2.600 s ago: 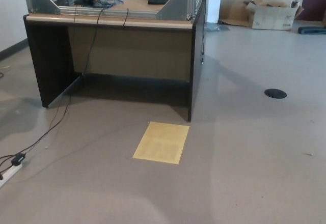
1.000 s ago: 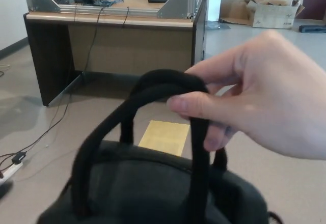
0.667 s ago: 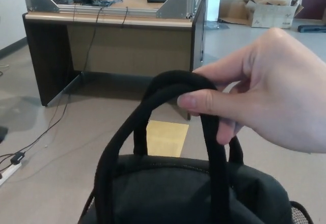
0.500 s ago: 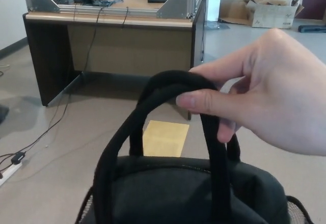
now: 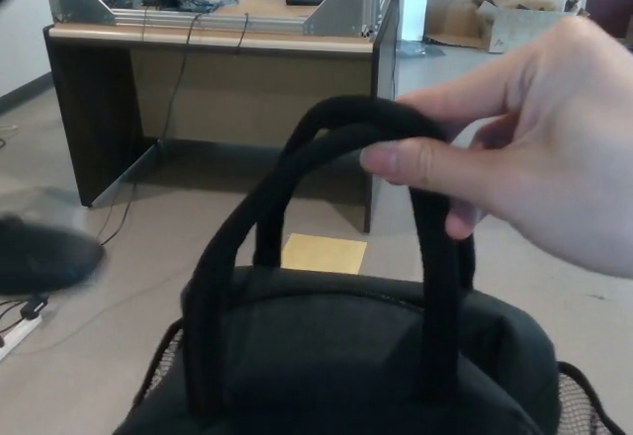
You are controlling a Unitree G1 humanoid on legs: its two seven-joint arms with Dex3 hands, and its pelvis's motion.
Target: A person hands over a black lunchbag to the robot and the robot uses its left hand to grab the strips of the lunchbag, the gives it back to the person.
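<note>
My left hand is a dark blur from 9 to 10 o'clock, raised high above the floor. It's too smeared to tell whether it is open or closed. It holds nothing and is well apart from the bag. My right hand is out of frame.

The bag is black and fills the bottom centre, from about 5 to 7 o'clock, and is cut off by the lower edge. It has a mesh pocket on its 4 o'clock side. Its two straps arch up together to frame centre.

A person's hand comes in from 3 o'clock. It pinches both straps at the top of the arch, thumb in front and fingers curled behind, and the bag hangs from that grip.

Behind the bag a yellow sheet lies flat on the floor, showing between the straps. Just past it, from 10 to 12 o'clock, stands a dark desk with a wood tabletop. The tabletop carries a metal frame and cluttered electronics.

A cable drops down from the desk side towards a power strip at 8 o'clock. A cardboard box sits far back at 1 o'clock.
</note>
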